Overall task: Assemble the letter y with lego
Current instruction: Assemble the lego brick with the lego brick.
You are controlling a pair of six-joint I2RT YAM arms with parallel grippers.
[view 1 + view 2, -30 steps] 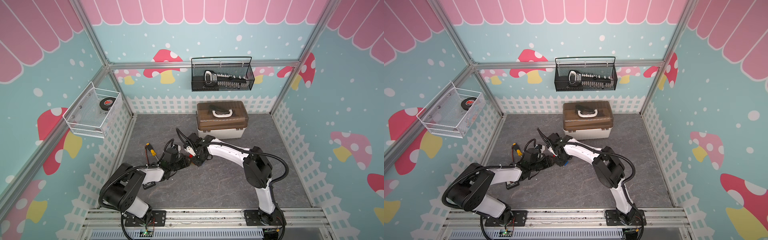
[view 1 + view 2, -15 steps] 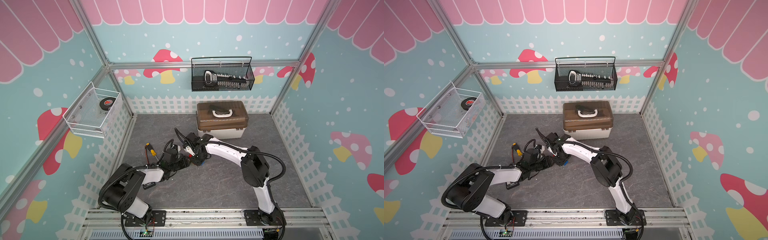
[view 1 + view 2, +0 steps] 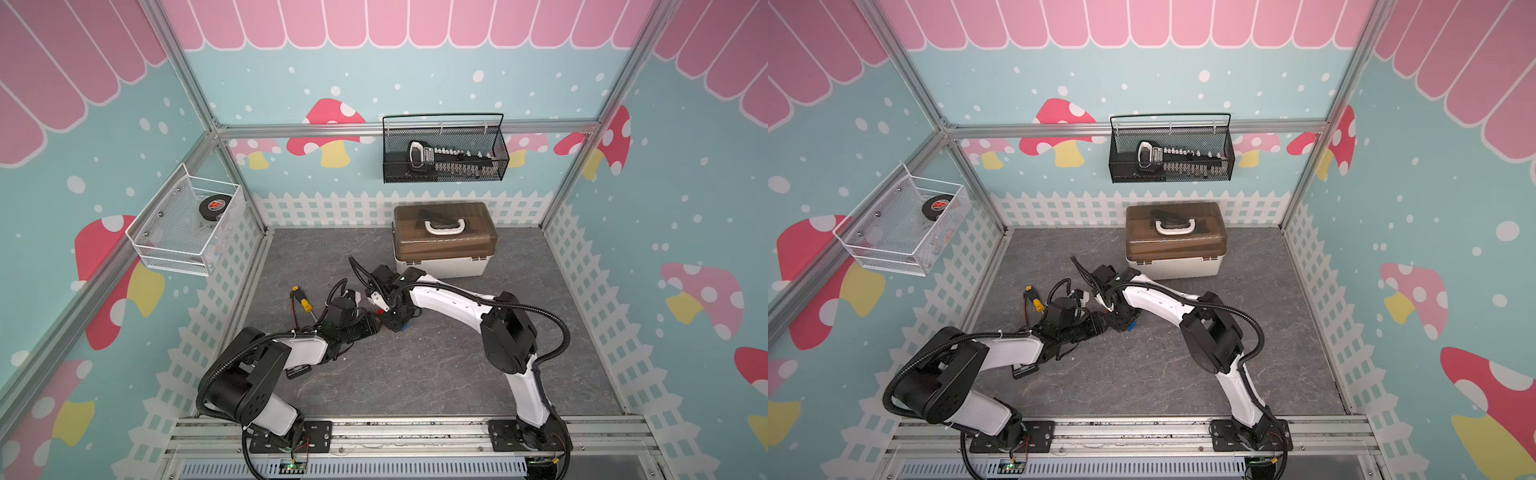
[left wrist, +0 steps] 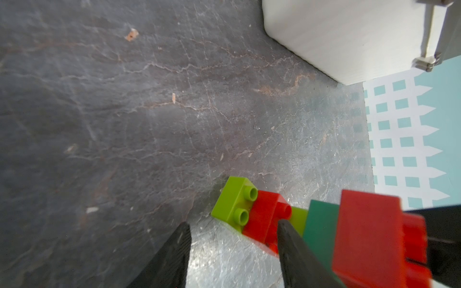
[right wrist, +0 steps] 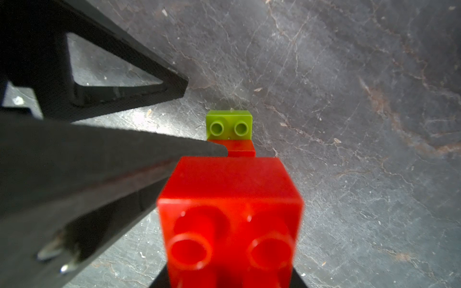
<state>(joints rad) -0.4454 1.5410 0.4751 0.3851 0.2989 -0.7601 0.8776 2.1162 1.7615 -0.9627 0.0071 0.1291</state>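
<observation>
Six bricks joined: the letter y (image 4: 324, 232) sits between the two arms, left of mid-table (image 4: 149, 99), low over the grey slate surface. From the far end the stem reads lime brick (image 4: 234, 204), red stem brick (image 4: 262, 222), a lime sliver, then the dark green bar (image 4: 319, 217) and a red tip brick (image 4: 369, 237). The blue brick (image 3: 407, 327) is only a speck in a top view, under the right wrist. Whether the lime end touches the table: cannot tell.

Right pincer (image 3: 394, 320) clenched on the red tip brick, whose studs face the right wrist camera. Left pincer (image 4: 233, 223) released, jaws apart, grasping nothing. One of its fingers (image 5: 149, 169) lies against the side of the red stem brick; its partner is well clear.

Yellow-handled screwdriver (image 3: 305, 304) lies just beyond the left arm, toward the left wall. Case (image 3: 440, 266), white with a brown lid and white handle, stands behind the right arm near the back fence. Black mesh basket (image 3: 444, 170) on the back wall. White wire basket (image 3: 174, 249) on the left wall, a dark roll inside.
</observation>
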